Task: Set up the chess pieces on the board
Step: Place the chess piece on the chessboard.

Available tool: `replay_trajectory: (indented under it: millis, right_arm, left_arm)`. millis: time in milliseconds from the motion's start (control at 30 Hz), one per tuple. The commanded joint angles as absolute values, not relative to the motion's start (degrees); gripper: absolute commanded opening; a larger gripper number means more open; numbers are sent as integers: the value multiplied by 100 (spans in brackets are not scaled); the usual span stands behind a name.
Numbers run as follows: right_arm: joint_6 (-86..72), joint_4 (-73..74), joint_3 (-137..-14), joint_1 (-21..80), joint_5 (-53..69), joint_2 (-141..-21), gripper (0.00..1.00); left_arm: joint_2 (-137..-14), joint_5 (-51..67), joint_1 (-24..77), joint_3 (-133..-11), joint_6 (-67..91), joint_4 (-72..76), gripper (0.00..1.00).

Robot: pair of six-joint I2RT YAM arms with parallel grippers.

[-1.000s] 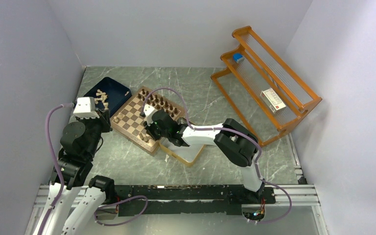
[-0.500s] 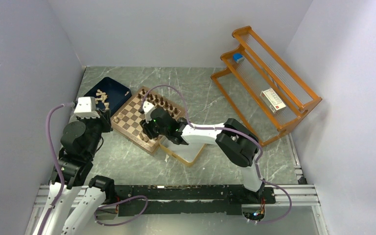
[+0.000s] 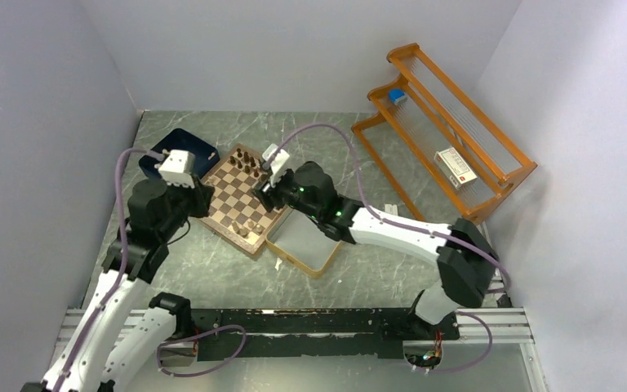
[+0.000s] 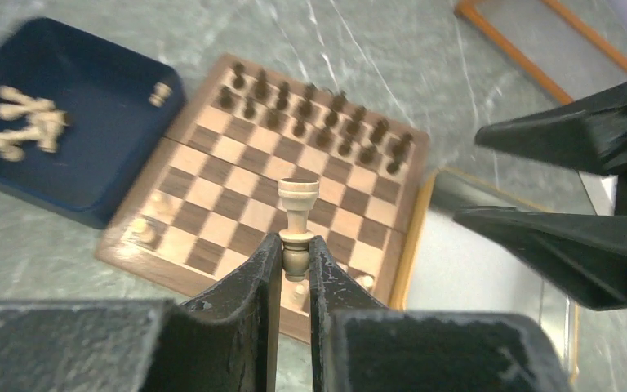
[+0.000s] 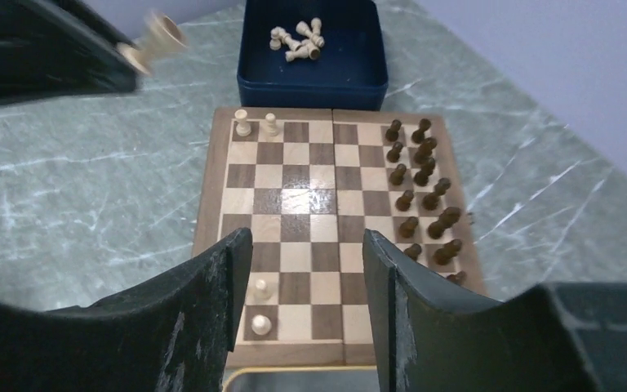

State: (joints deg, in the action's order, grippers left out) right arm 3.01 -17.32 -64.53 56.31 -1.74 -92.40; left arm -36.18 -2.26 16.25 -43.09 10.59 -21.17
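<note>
From above, the board (image 3: 227, 189) is seen lying askew on the marbled surface (image 3: 326, 147), between the navy tray (image 3: 188, 143) and the silver tin (image 3: 306, 241). The left claw (image 3: 198, 192) is poised at the board's tray-side edge and the right claw (image 3: 266, 190) at the opposite edge. The state of neither can be told from this view.

In the left wrist view, the left claw is closed on a pale piece (image 4: 298, 214), which is pinched at its head and carried tipped well over above the board. The dark pieces (image 4: 310, 122) are ranked in two rows along the far side. Loose pale pieces (image 4: 24, 131) lie in the tray.

In the right wrist view, the right claw is spread wide, with nothing between its fingers. Six placed pale pieces (image 5: 245, 124) are counted across the views, two near the tray end of the pale side and four near the other.

The step in hand is judged to be the delivery of the held piece to its home square, with the pale side barely begun. For the next move, the piece needs to be passed to the right claw. It should be released only once the right claw has closed on it.
</note>
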Motion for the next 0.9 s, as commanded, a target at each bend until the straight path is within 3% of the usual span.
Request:
replay_trajectory:
  millis: [0,333,867]
  right_arm:
    - [1707,-2077,-5689,5628,53,-8472,57]
    - [4715,-2602,-4425,5647,1656,-7468,59]
    - [6429,-2166,-5035,6082,714,-8365,63]
  left_arm:
    - [-4175,1364,1643,-4489,1078,-2115,11]
    - [-5258,3623,1644,-4997,944,-2633,10]
    - [-5880,4209,1642,-5370,481,-3530,11]
